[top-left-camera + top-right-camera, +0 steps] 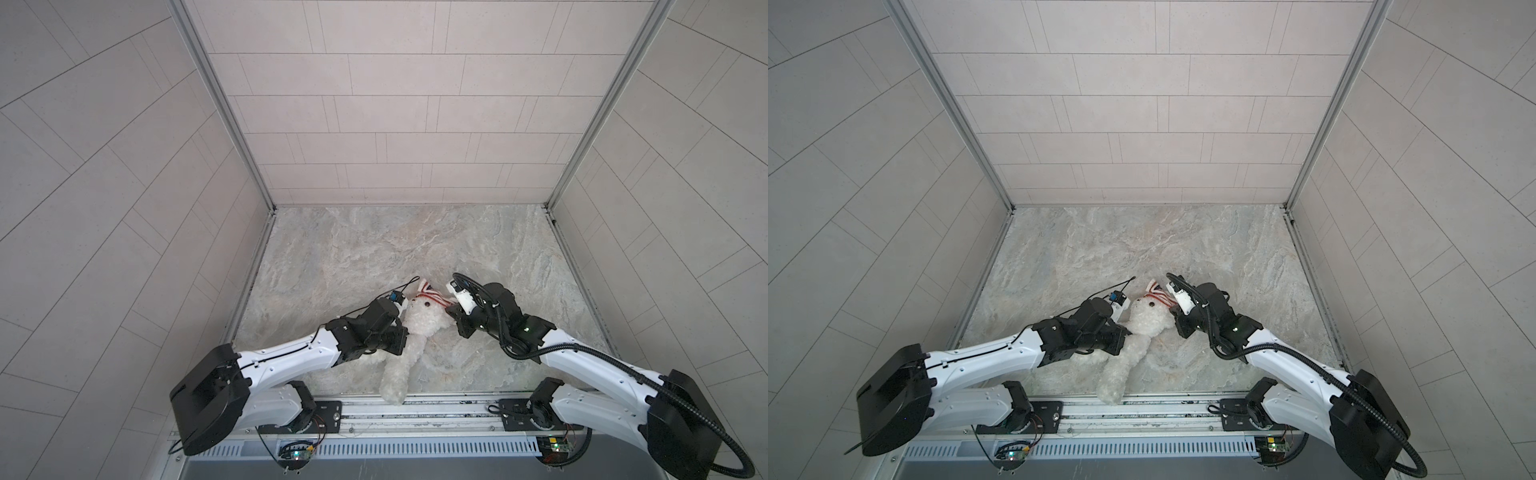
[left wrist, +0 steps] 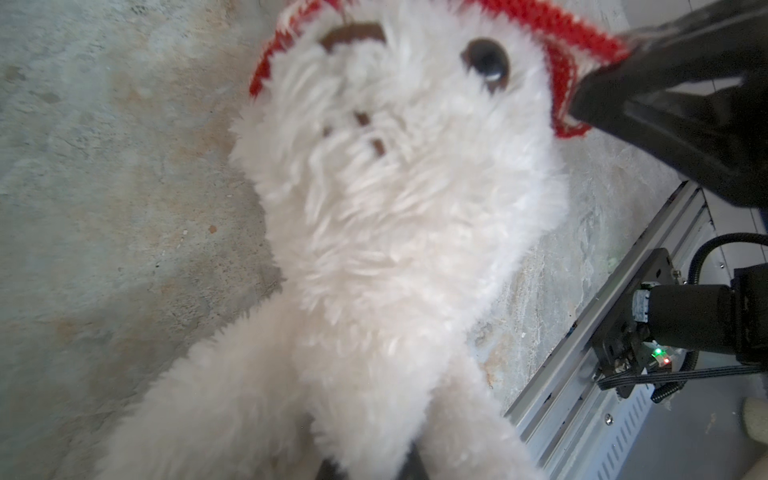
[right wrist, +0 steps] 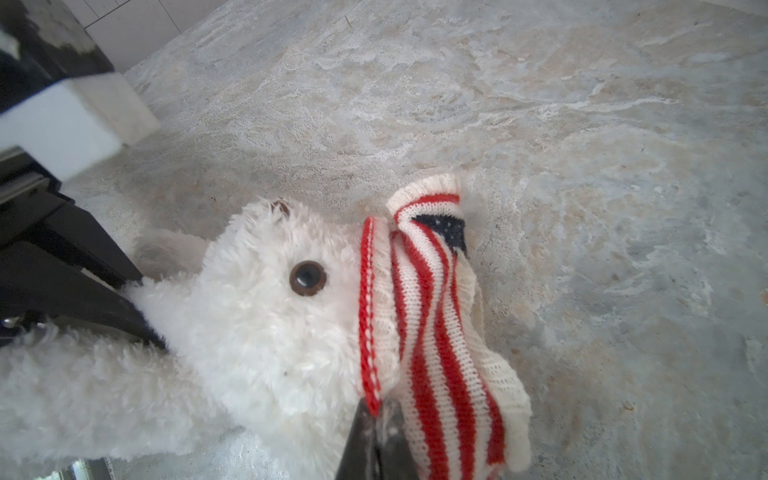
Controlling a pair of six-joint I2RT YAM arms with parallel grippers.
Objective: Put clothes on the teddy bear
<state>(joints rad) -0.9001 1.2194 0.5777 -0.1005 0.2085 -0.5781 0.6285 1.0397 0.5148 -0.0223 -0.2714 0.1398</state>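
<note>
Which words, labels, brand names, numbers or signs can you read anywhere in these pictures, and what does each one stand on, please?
None can be read.
Dark marks on the white camera housing at the right wrist: too small and blurred to read.
The sweater bears only stripes and a dotted navy patch, no letters.

The small fluffy white plush teddy bear [image 1: 417, 330] lies face-up at the front of the marbled counter [image 1: 374, 249], a red-and-white striped knit sweater [image 1: 432, 296] bunched over its crown, above its eyes.
</note>
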